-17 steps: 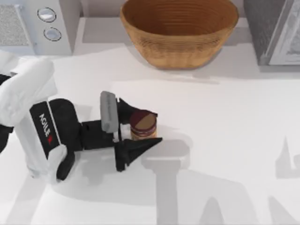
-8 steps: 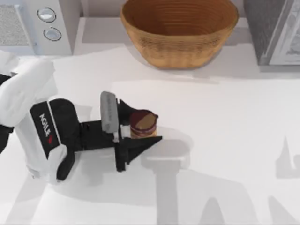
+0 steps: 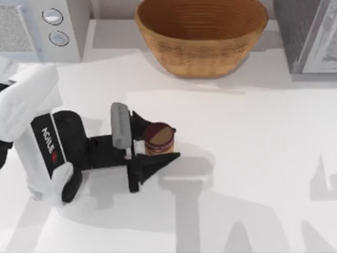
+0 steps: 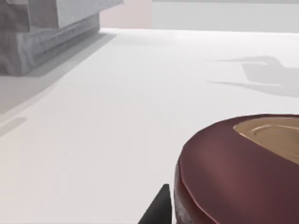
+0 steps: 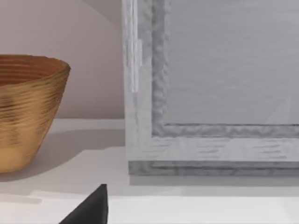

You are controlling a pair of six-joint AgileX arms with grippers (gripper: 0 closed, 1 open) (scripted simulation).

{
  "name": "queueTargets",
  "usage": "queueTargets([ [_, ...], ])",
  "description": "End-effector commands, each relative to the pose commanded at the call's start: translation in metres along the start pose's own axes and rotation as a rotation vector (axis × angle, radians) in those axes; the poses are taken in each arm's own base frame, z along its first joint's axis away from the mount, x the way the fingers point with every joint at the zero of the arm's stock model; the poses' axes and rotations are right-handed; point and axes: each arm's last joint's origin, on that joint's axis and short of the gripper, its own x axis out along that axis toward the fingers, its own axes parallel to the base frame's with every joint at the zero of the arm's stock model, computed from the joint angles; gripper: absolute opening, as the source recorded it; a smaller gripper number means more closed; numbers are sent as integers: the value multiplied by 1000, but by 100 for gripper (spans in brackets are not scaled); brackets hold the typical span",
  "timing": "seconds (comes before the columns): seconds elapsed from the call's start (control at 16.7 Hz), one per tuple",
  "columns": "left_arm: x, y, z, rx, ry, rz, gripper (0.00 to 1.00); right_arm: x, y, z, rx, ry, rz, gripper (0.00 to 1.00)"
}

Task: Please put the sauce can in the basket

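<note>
— Where is the sauce can (image 3: 159,139) seen?

— It is seen upright on the smooth white tabletop (image 3: 253,147), left of the middle and well apart from every edge. A small cylinder is shown, with a flat round top in dark maroon and tan and a banded orange label on its side. In the left wrist view its glossy maroon lid (image 4: 238,165) is met at very close range.

— And how are the jaws of the left gripper (image 3: 156,141) set?

— They are drawn in on the sauce can, one tapered black finger (image 3: 152,162) being pressed to the near side and the other to the far side. Whether the can is raised off the tabletop cannot be told.

— What is noted of the basket (image 3: 201,36)?

— A wide round bowl of golden-brown wicker is set at the far edge, near the middle; ribbed coils are stacked up to its rim. It is flanked by grey, boxy appliances (image 3: 42,29).

— And the right gripper?

— A single dark fingertip (image 5: 89,207) is caught by the right wrist view; its jaw state cannot be told.
</note>
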Motion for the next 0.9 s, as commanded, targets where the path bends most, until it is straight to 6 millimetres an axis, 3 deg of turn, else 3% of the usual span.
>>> queueTargets([
  [0.3, -36, -13, 39, 2, 3, 2, 0, 0, 0, 0, 0, 0, 0, 100],
  [0.6, -83, -52, 83, 10, 0, -15, 0, 0, 0, 0, 0, 0, 0, 100],
  [0.9, -109, -84, 97, 2, -2, -9, 0, 0, 0, 0, 0, 0, 0, 100],
])
